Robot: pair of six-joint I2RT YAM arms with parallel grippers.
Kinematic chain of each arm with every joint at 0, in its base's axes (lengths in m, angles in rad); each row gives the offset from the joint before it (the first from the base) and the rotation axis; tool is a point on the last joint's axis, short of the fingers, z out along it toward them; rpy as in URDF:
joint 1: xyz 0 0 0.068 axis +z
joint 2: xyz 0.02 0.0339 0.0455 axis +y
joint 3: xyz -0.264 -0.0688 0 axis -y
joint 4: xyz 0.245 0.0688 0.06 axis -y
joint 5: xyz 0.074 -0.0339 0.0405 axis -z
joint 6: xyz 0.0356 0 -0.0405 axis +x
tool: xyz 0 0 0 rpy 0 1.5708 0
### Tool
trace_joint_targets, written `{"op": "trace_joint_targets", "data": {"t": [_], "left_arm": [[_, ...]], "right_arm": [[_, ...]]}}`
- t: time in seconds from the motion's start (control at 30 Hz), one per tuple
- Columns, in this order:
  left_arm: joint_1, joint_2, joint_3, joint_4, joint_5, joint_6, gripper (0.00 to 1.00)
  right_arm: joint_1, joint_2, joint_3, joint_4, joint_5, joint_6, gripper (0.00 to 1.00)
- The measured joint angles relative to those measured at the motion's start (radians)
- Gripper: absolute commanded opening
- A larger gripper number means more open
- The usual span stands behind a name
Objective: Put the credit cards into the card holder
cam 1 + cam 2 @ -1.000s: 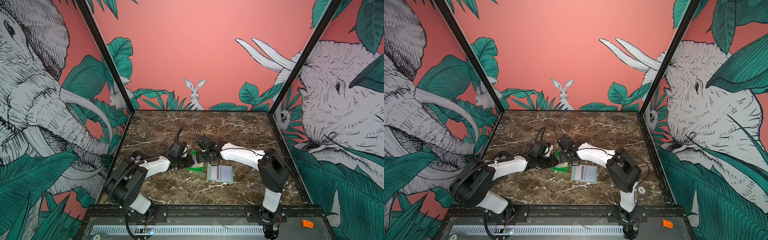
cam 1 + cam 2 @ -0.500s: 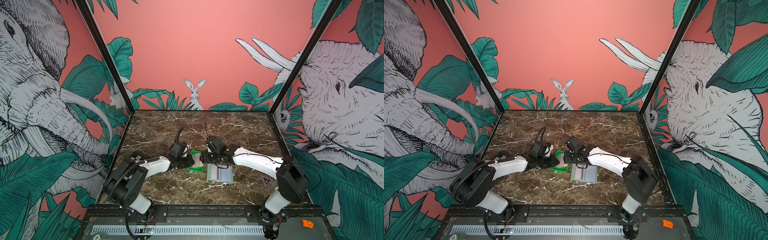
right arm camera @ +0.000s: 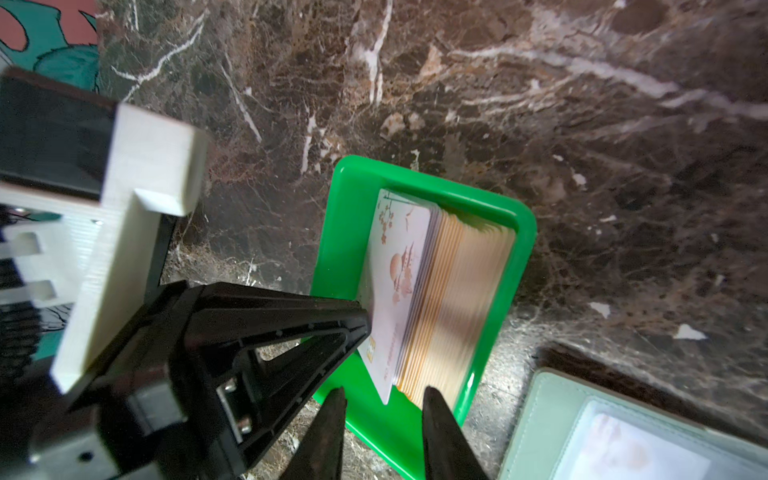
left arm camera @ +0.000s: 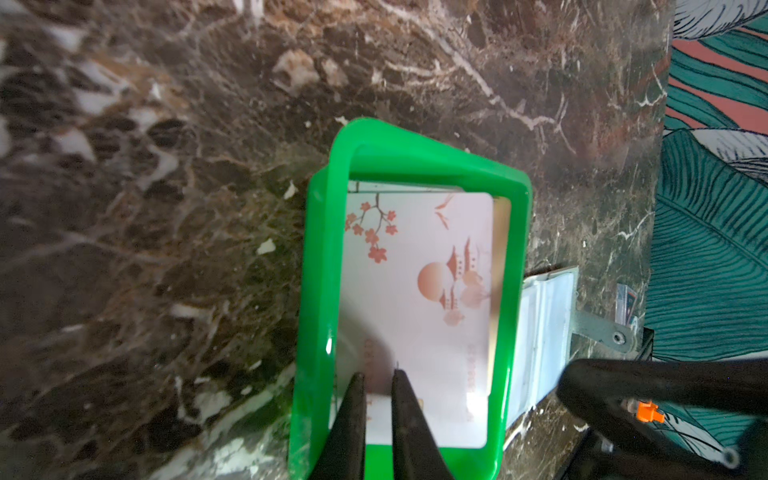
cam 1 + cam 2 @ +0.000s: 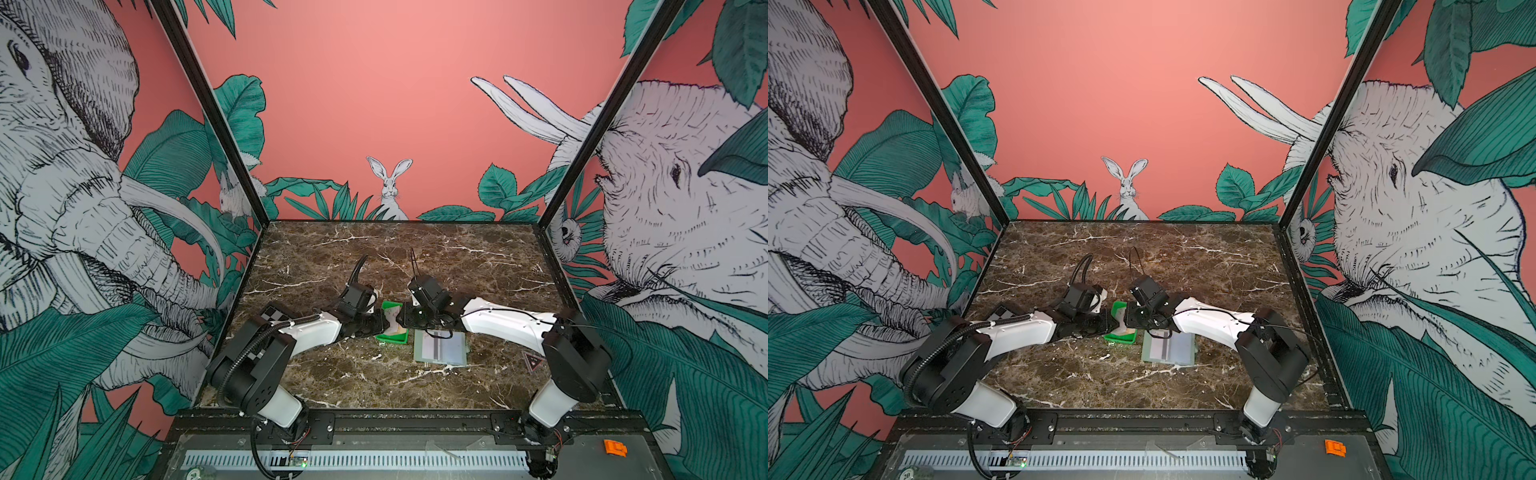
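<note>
Nearest the camera in both top views, the card holder (image 5: 440, 347) lies open and flat on the marble tabletop (image 5: 374, 382), its clear sleeves facing up and a dark stripe down the middle. In the right wrist view a corner of it (image 3: 540, 419) shows pale sage green with a card visible under a plastic sleeve.

Just behind and to the left of it sits a bright green tray (image 5: 390, 337), apart from the holder by a narrow strip of marble. The credit cards (image 3: 440, 299) stand as a thick stack inside the tray (image 3: 345, 232), tan-orange edges showing, with the frontmost white card, printed with blossoms and a pagoda, leaning away from the rest.

The left gripper (image 4: 378, 399) reaches in from the left, its jaws almost together and resting against the face of that front card (image 4: 419, 299).

The right gripper (image 3: 382, 411) comes from the right, over the tray's near rim; its jaws stand partly spread on either side of the stack's lower corner, and I cannot tell whether they touch the cards.

Beyond the arms the tabletop runs back to the coral wall.
</note>
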Motion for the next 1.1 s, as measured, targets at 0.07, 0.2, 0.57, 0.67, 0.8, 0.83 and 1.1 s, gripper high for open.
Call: {"op": "trace_joint_targets", "data": {"t": [0.07, 0.2, 0.57, 0.67, 0.8, 0.83, 1.1], "left_arm": [[0.0, 0.0, 0.0, 0.0, 0.0, 0.0, 0.15], [0.0, 0.003, 0.0, 0.004, 0.0, 0.0, 0.15], [-0.002, 0.008, 0.0, 0.014, 0.0, -0.001, 0.16], [-0.004, 0.008, 0.0, 0.015, 0.0, -0.003, 0.15], [-0.005, 0.008, 0.0, 0.016, -0.001, -0.005, 0.16], [-0.006, 0.008, 0.0, 0.017, -0.001, -0.006, 0.16], [-0.009, 0.008, 0.0, 0.018, -0.005, -0.014, 0.16]], "right_arm": [[0.003, 0.01, 0.0, 0.001, -0.002, 0.005, 0.28], [0.004, 0.014, 0.0, 0.008, -0.005, 0.01, 0.25], [0.006, 0.048, 0.0, 0.026, -0.005, 0.017, 0.2], [0.006, 0.06, 0.0, 0.028, -0.006, 0.021, 0.16], [0.006, 0.069, 0.0, 0.035, -0.01, 0.031, 0.14], [0.006, 0.07, 0.0, 0.037, -0.011, 0.032, 0.14], [0.006, 0.071, 0.0, 0.05, -0.008, 0.042, 0.04]]}}
